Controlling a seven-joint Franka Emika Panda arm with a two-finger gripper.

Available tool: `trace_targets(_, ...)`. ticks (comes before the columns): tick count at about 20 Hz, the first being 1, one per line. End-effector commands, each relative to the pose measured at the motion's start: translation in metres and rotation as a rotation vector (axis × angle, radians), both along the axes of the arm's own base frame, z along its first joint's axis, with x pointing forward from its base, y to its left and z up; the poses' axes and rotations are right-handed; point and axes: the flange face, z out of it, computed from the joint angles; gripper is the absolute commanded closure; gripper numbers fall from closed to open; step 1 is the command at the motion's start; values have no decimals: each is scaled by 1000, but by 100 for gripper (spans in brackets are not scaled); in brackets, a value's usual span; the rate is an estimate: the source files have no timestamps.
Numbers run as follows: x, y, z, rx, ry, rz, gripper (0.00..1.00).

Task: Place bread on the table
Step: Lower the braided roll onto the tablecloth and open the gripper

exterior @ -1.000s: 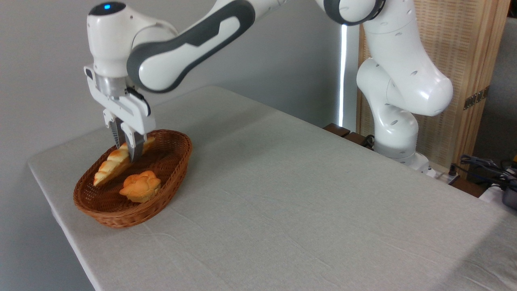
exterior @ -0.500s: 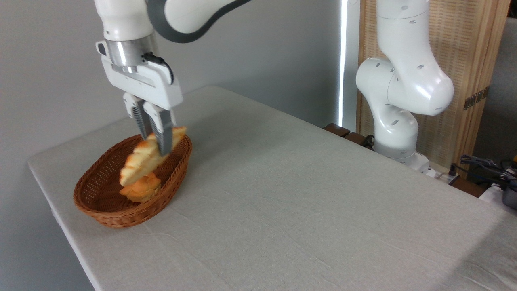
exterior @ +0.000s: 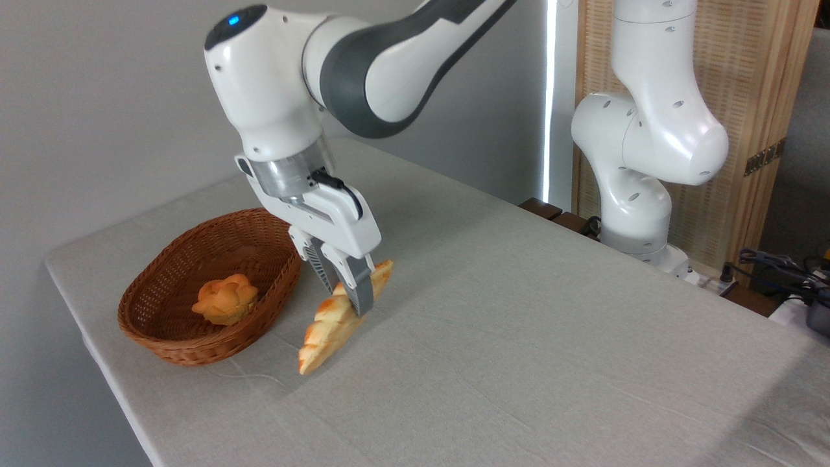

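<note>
Just right of the brown oval wicker basket (exterior: 170,342), your white two-finger gripper (exterior: 350,295) pinches the long golden braided bread (exterior: 334,324), tilted low over the grey-beige cloth table (exterior: 519,337). Release it now and it may roll.

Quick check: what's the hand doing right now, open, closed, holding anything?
Hand: closed on the bread, which hangs tilted beside the basket, low over the table.
</note>
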Motion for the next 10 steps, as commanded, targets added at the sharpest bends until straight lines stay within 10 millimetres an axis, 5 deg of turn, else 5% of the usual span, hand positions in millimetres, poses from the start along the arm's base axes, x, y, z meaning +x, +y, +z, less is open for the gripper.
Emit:
trace_targets(1,-7,0,2,8,-9,-49,0)
trace_targets(8,-6,2,5,31,-19,-59,0)
trace_targets(10,-5,3,21,29,-49,-57,0)
